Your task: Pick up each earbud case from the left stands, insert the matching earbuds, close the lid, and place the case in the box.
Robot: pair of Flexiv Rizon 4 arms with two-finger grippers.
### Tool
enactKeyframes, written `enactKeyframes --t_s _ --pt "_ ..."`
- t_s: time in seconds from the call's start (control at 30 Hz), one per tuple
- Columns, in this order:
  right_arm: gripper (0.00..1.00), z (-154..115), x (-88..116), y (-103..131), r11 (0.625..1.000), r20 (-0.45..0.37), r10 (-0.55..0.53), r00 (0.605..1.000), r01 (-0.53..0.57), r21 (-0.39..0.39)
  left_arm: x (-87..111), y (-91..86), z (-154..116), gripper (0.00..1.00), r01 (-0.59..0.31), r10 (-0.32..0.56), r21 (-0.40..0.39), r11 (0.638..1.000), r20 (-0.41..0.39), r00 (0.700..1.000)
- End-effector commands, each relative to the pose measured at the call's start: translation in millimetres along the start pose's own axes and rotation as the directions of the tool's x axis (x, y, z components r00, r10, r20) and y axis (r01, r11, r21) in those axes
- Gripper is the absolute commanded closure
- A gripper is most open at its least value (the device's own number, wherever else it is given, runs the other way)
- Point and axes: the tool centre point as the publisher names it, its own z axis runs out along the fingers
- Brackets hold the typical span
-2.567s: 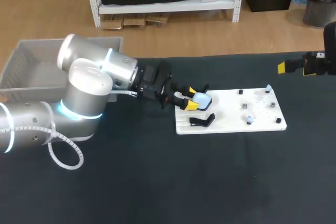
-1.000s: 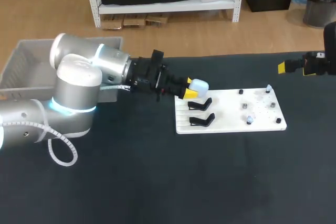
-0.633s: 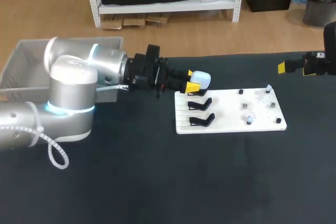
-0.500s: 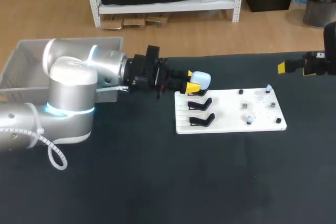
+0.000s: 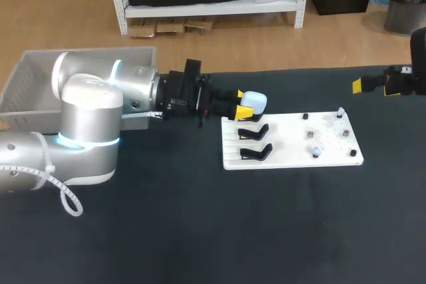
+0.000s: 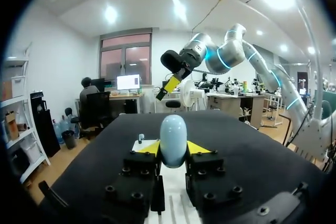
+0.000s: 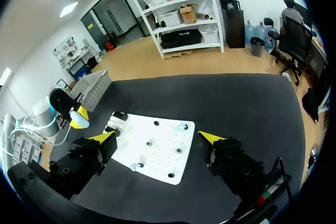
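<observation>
— Earbud case (image 5: 253, 101) (image 6: 172, 140), pale blue rounded plastic: where is it sitting?
— The left claw (image 5: 243, 106) (image 6: 173, 149) is clamping it from both sides, over a flat white stand board (image 5: 293, 144).
— And the right claw (image 7: 158, 138)?
— It is hanging wide open, well apart from the case.

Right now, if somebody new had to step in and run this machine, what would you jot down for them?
Left claw: shut on the pale blue case, held in the air over the stands.
Right claw: open, empty, off at the table's far right.
All three stands are bare; I see no second case. What look like the earbuds sit on the white board. The box is behind the left arm.
Done: the case is off its stand.
Left: put the earbuds in, close the lid, set the case in the box.
</observation>
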Motion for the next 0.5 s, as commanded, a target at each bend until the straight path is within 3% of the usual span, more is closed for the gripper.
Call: enactKeyframes --t_s 0.03,0.2,0.5 --pt "0.0 0 0 -1 1.0 0.0 -0.001 1.0 0.001 -0.003 0.5 -1.3 0 1.0 -0.003 0.003 -0.006 1.0 0.003 1.0" --pt "0.0 0 0 -1 1.0 0.0 -0.001 1.0 0.001 -0.003 5.1 -14.7 5 1.0 0.015 -0.01 -0.067 0.998 0.074 0.997" --pt "0.0 0 3 6 1.0 -0.013 -0.014 1.0 0.014 -0.018 2.7 -16.3 9 1.0 -0.009 0.019 -0.078 0.997 0.121 0.993"
